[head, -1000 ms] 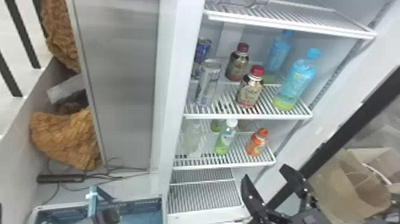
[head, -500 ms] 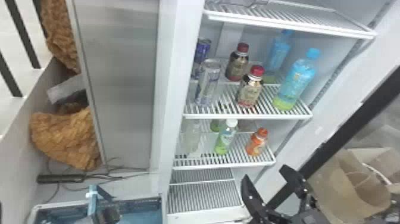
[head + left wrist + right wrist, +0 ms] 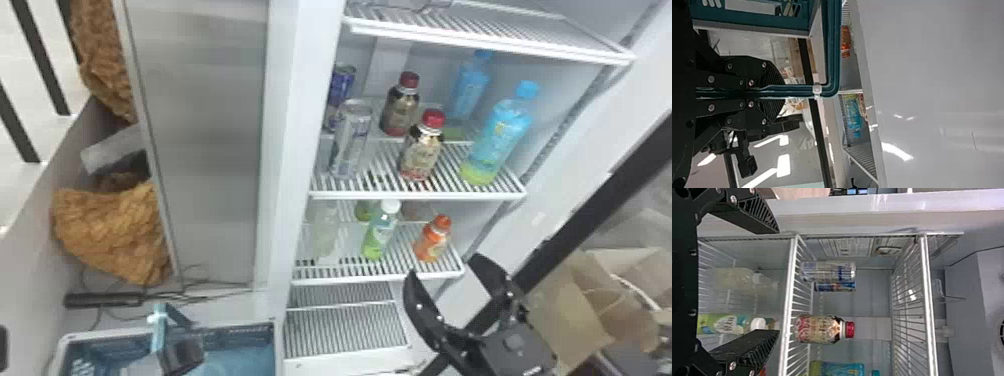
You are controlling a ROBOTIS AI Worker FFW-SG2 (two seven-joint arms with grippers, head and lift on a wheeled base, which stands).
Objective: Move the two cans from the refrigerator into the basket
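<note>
1. Now, the right gripper [image 3: 443, 265] has edged up toward the shelves in the head view, its fingers spread with nothing between them.
2. And the blue basket [image 3: 240, 360] has shifted slightly the same way, its handle [image 3: 159, 325] clamped in the left gripper [image 3: 182, 352].
3. Over to the cans: both stand upright on the wire shelf [image 3: 450, 194] in the refrigerator, left of the red-capped bottles [image 3: 422, 145], same places as before.
4. What a pair! The silver can [image 3: 352, 137] with blue markings is in front, partly covering the darker blue can [image 3: 342, 82].
</note>
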